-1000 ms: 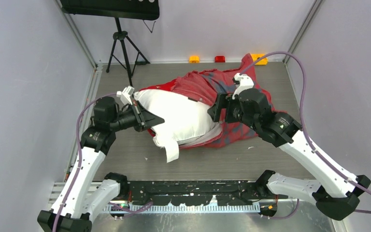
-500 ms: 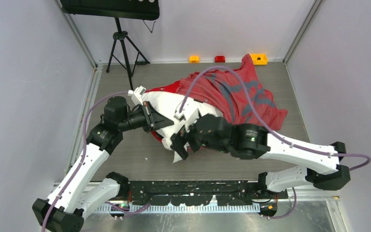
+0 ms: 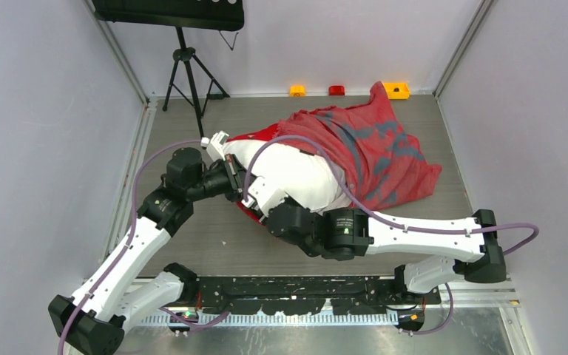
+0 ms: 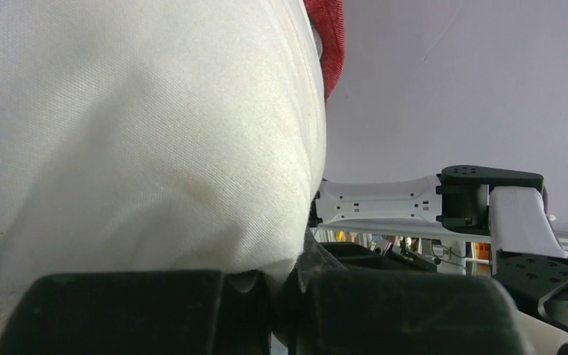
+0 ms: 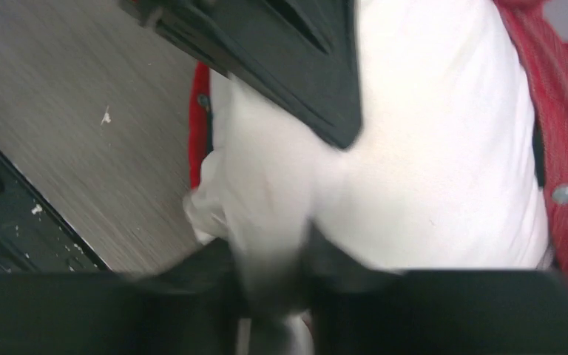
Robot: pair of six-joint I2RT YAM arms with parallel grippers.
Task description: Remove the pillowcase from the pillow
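Plump white rectangular pillow (image 3: 303,181) pinched at its bare end
Left gripper (image 4: 281,292) and right gripper (image 5: 274,290) clamp white fabric, jaws narrow; limp red printed pillowcase (image 3: 373,148) covers the far half.

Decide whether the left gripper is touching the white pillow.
Touching. The left wrist view shows the pillow fabric pinched between the left gripper fingers.

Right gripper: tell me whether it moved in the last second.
Yes. The right gripper swung left, from the pillowcase to the pillow, toward the near edge.
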